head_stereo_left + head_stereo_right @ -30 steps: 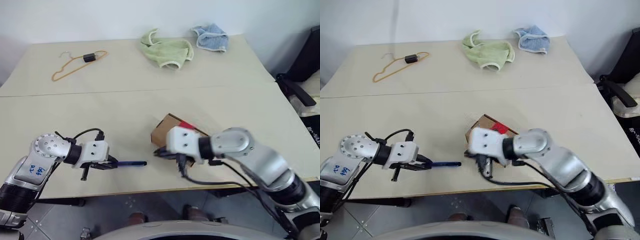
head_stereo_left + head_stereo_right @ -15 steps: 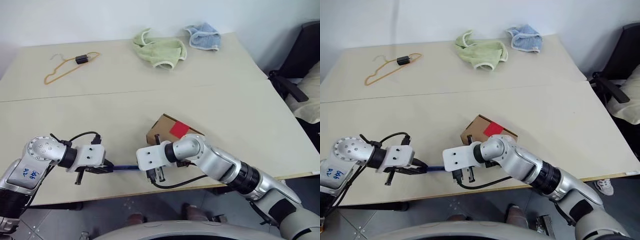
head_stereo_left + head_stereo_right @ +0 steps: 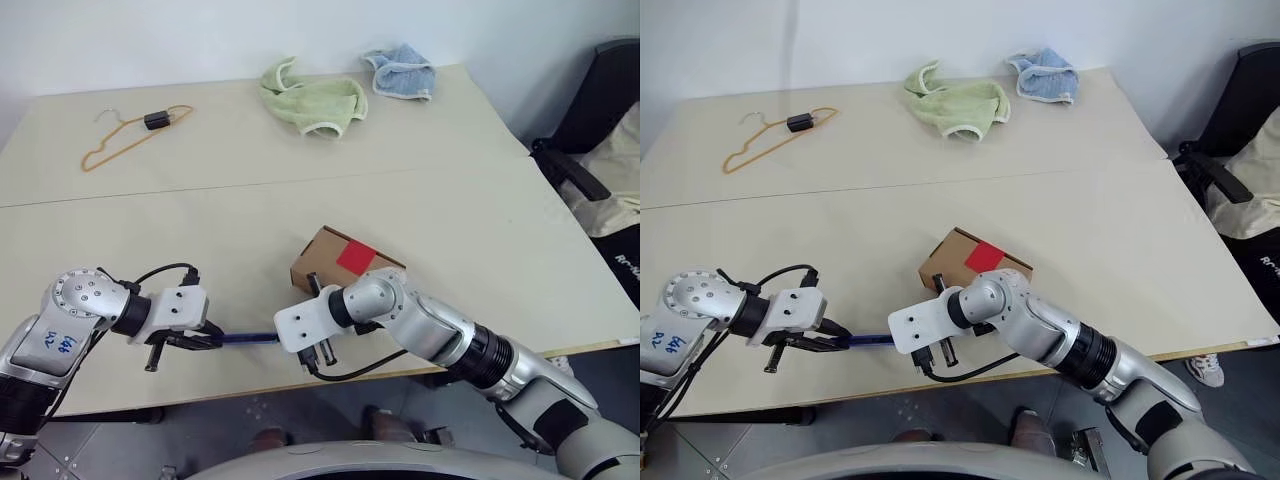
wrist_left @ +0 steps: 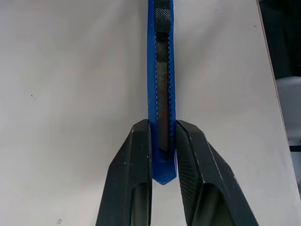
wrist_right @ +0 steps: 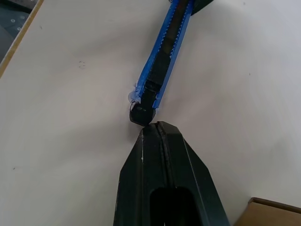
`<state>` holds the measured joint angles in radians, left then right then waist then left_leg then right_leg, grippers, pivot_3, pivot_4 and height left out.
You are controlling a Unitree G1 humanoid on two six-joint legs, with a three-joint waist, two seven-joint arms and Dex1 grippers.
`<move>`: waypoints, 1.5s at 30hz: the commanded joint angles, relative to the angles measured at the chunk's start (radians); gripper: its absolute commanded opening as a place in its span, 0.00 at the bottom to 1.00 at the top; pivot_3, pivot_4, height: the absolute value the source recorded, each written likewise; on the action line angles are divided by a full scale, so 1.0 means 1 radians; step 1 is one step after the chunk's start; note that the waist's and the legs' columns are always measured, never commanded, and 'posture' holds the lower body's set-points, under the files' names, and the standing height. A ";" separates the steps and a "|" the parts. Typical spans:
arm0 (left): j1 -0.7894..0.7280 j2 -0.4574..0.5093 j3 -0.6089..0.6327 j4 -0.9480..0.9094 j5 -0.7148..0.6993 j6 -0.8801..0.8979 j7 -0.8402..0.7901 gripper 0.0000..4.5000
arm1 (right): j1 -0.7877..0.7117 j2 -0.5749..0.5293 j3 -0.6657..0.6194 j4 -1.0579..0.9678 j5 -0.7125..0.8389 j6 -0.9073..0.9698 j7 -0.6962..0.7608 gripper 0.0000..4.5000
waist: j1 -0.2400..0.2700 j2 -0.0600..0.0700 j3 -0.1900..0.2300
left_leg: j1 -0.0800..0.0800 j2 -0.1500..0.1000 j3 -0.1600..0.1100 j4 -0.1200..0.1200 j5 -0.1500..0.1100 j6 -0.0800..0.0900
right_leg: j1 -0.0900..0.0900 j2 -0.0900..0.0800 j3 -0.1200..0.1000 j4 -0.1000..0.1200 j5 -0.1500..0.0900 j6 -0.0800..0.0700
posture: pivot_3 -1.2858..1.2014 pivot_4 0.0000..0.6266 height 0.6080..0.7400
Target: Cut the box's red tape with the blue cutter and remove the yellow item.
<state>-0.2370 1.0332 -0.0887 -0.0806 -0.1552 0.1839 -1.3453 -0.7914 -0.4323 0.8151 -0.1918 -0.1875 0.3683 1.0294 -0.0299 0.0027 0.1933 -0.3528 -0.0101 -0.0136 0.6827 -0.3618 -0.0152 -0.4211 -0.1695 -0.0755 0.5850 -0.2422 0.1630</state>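
The cutter lies flat on the table at its near edge, at about 7 o'clock from the box and just short of it. It looks light, rigid plastic with smooth flat sides, so it will likely slip or pivot if pinched near one end only. The ridged track and knurled slider along its top face offer the surest purchase, and a hold on the narrow sides near the blade end leaves the slider free.

The left gripper has that hold: its two fingers are clamped on the blade end, one against each narrow side, the body running straight out between them toward 3 o'clock.

The right gripper meets it from the other side. Its fingers are pressed fully together with nothing between them, and their joined tip sits against the black slider knob at the cutter's far end. My guess is it means to push the slider and run the blade out.

Beyond, the box stands closed on the table, the red tape unbroken on its top. The yellow item is presumably inside. At the far edge, around 11 to 12 o'clock, lie a hanger, a green cloth and a blue cloth.
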 commanded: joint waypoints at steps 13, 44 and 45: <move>0.051 0.017 -0.060 -0.016 0.027 0.056 -0.030 0.09 | 0.002 0.070 -0.035 -0.047 -0.053 -0.051 0.030 0.01 | 0.001 0.000 0.000 | 0.000 0.002 0.005 0.000 -0.001 -0.001 | -0.004 0.001 0.000 0.003 -0.001 -0.002 | 0.52 0.24 1.00; 0.036 0.010 -0.086 -0.017 0.043 0.104 -0.023 0.09 | 0.034 0.106 -0.004 0.005 -0.117 -0.122 0.096 0.01 | 0.001 0.002 -0.008 | 0.001 0.003 0.007 0.000 -0.002 -0.001 | -0.005 0.002 0.000 0.004 -0.001 -0.002 | 0.52 0.24 1.00; 0.037 0.009 -0.085 -0.018 0.043 0.105 -0.023 0.09 | 0.034 0.109 -0.003 0.010 -0.119 -0.124 0.093 0.01 | 0.001 0.002 -0.008 | 0.001 0.003 0.007 0.000 -0.002 -0.001 | -0.005 0.002 0.000 0.004 -0.001 -0.002 | 0.52 0.24 1.00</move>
<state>-0.2361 1.0417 -0.0991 -0.1105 -0.1525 0.2685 -1.3534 -0.7599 -0.3397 0.8159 -0.1808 -0.3005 0.2605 1.1285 -0.0292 0.0045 0.1850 -0.3512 -0.0071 -0.0063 0.6828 -0.3640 -0.0160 -0.4258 -0.1676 -0.0753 0.5891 -0.2429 0.1604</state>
